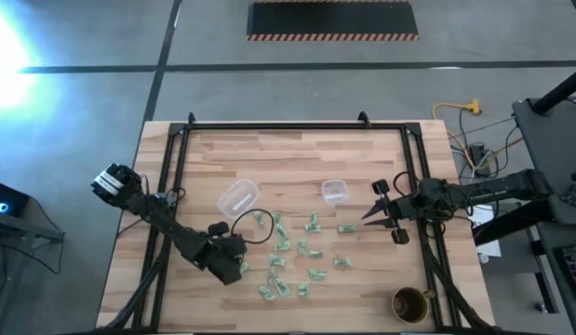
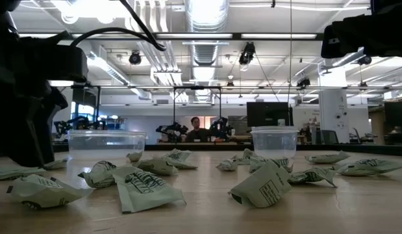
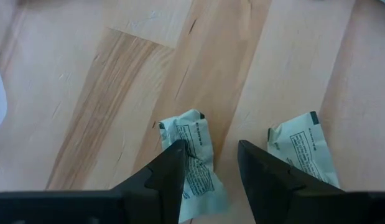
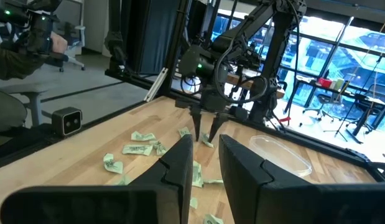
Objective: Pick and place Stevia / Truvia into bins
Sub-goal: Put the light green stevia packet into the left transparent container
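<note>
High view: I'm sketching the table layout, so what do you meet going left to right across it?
Left gripper → larger clear bin → smaller clear bin → right gripper → brown cup.

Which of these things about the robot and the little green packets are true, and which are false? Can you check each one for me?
1. The left gripper is down low over a packet on the table, with its fingers apart. True.

2. All the green packets are already inside the bins. False: they lie scattered on the wood, and both the larger bin and the smaller bin look empty.

3. The right gripper is holding a packet. False: nothing shows between its fingers, and it hangs above the table's right side.

4. A brown cup stands near the table's corner. True.

5. The two bins are stacked together. False: they stand apart, side by side.
</note>
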{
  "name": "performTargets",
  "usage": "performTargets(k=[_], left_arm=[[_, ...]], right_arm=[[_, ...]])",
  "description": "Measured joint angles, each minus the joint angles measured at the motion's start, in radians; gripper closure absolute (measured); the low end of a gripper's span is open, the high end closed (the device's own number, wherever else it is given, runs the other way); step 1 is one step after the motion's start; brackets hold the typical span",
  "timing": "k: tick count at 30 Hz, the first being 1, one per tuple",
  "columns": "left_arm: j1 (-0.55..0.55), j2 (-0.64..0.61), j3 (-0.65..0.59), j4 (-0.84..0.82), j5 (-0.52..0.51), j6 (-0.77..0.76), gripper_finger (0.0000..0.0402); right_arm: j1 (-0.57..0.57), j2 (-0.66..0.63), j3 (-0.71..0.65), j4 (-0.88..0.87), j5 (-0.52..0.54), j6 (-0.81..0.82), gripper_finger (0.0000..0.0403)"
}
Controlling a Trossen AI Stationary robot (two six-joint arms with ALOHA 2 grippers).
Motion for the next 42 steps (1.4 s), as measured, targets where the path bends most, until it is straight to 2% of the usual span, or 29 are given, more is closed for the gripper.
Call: performTargets(k=[3, 8, 10, 16, 23, 29, 38, 42], left_arm=[[0.0, 0.0, 0.0, 0.001, 0.0, 0.01, 0.0303], [0.0, 0.0, -0.001, 0.0, -0.004, 0.057, 0.0379], [0.0, 0.0, -0.001, -0.001, -0.005, 0.077, 0.0394], [0.0, 0.003, 0.011, -0.006, -0.01, 0.122, 0.0398], [0.001, 0.004, 0.045, -0.002, -0.084, 0.224, 0.0401], [0.001, 0.004, 0.085, 0.003, -0.198, 0.341, 0.0401], [0.016, 0.003, 0.15, 0.004, -0.447, 0.56, 0.0401], [0.037, 0.002, 0.168, 0.004, -0.492, 0.649, 0.0401]], right_arm=[[0.0, 0.0, 0.0, 0.0, 0.0, 0.0, 0.0335], [0.0, 0.0, 0.0, 0.0, 0.0, 0.0, 0.0335], [0.0, 0.0, 0.0, 0.0, 0.0, 0.0, 0.0335], [0.0, 0.0, 0.0, 0.0, 0.0, 0.0, 0.0335], [0.0, 0.0, 0.0, 0.0, 0.0, 0.0, 0.0335], [0.0, 0.0, 0.0, 0.0, 0.0, 0.0, 0.0335], [0.0, 0.0, 0.0, 0.0, 0.0, -0.002, 0.0335], [0.0, 0.0, 0.0, 0.0, 0.0, -0.004, 0.0335]])
